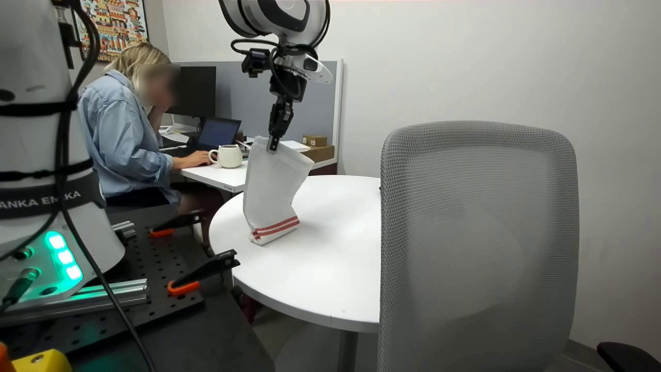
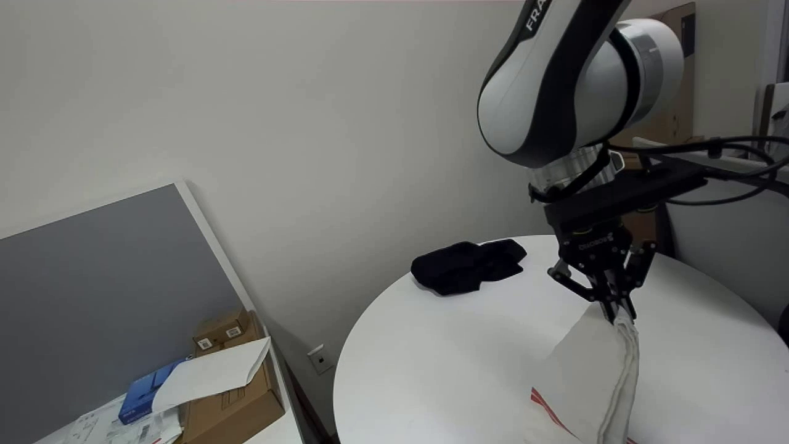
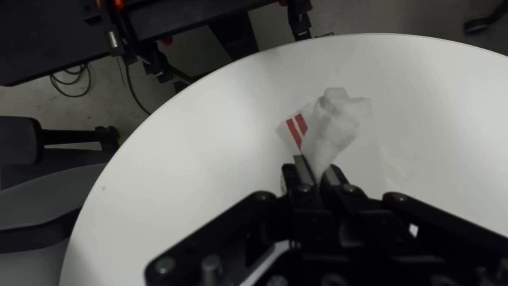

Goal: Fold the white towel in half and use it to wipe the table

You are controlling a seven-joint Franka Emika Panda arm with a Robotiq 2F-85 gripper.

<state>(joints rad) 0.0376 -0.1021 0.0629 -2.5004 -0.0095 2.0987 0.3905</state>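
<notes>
The white towel [image 1: 273,181] hangs from my gripper [image 1: 273,144] over the near-left part of the round white table [image 1: 330,274]. Its red stripes are at the lower end, which is at or just above the tabletop; I cannot tell whether it touches. In an exterior view the towel [image 2: 588,364] shows layered folds below the gripper [image 2: 618,311], and its lower end runs out of the frame. In the wrist view the gripper [image 3: 317,171] is shut on the towel [image 3: 337,123], which bunches between the fingertips above the table [image 3: 190,139].
A dark cloth [image 2: 465,265] lies near the table's edge by the wall. A grey mesh chair [image 1: 480,248] stands against the table and hides part of it. A person [image 1: 121,124] sits at a desk with a mug [image 1: 229,156] and boxes [image 1: 317,152]. Clamps [image 1: 204,274] stick out toward the table.
</notes>
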